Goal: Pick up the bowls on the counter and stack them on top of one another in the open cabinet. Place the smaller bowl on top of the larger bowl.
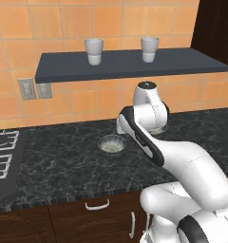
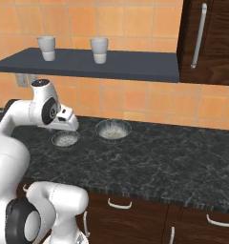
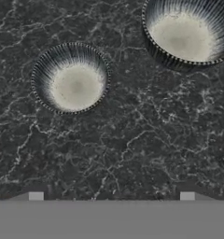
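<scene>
— Looking down from the hand view: smaller bowl [image 3: 71,78] up left, larger bowl [image 3: 188,35] up right and cut by the frame edge, both upright on the counter [image 3: 132,149], well apart from each other?

— Yes. Pale speckled insides, dark ribbed walls, nothing inside either.

— And from the base?

— Left base view: smaller bowl [image 1: 111,144] sitting on the counter [image 1: 63,161] just left of the arm's forearm; larger bowl [image 1: 158,129] mostly hidden behind the wrist, only a sliver showing. Right base view: smaller bowl [image 2: 65,139] partly behind the hand, larger bowl [image 2: 113,129] to its right, plain on the counter [image 2: 159,162].

— Gripper?

— Gripper [image 2: 72,125] hanging above the counter, near the smaller bowl, touching neither. Two small tips [image 3: 36,196] barely peeking up at the bottom of the hand view, set far apart — so spread wide, holding nothing.

— Open cabinet?

— Open cabinet [image 1: 182,66] up on the orange tile wall, above the bowls; two white cups [image 1: 93,51] standing on it, well apart. No bowl up there yet. Also a stove [image 1: 3,156] at far left, wall outlets [image 1: 27,88] under the shelf, dark wooden door [image 2: 209,38] at right
</scene>
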Motion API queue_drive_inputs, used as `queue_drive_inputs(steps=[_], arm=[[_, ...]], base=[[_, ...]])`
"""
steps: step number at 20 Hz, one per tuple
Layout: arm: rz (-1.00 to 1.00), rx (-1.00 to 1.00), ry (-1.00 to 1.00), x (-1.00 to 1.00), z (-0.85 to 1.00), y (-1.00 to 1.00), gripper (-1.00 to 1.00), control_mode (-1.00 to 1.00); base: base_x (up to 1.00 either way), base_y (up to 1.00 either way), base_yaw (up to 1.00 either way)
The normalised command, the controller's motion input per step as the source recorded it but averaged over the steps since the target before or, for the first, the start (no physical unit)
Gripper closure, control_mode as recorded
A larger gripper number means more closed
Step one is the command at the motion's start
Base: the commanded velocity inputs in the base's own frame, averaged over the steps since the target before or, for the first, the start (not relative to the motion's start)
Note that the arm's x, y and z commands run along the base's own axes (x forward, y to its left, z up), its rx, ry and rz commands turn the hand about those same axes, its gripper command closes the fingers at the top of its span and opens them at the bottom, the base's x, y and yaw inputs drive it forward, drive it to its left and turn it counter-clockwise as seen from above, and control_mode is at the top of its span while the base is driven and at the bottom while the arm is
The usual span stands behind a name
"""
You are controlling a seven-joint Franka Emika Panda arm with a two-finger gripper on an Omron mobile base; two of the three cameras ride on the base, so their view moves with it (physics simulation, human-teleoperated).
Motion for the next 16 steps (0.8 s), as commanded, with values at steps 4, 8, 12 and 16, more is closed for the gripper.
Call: queue_drive_inputs(steps=[4, 8, 12, 16], arm=[[-0.38, 0.25, -0.02, 0.45, -0.88, -0.05, -1.0, -1.0], [-0.19, 0.02, 0.01, 0.75, -0.32, -0.04, -1.0, -1.0], [-0.02, 0.0, 0.05, 0.46, -0.12, 0.02, -1.0, -1.0], [-0.01, 0.0, 0.12, 0.49, -0.25, 0.04, -1.0, -1.0]], base=[[0.0, 0.0, 0.0], [0.0, 0.0, 0.0], [0.0, 0.0, 0.0], [0.0, 0.0, 0.0]])
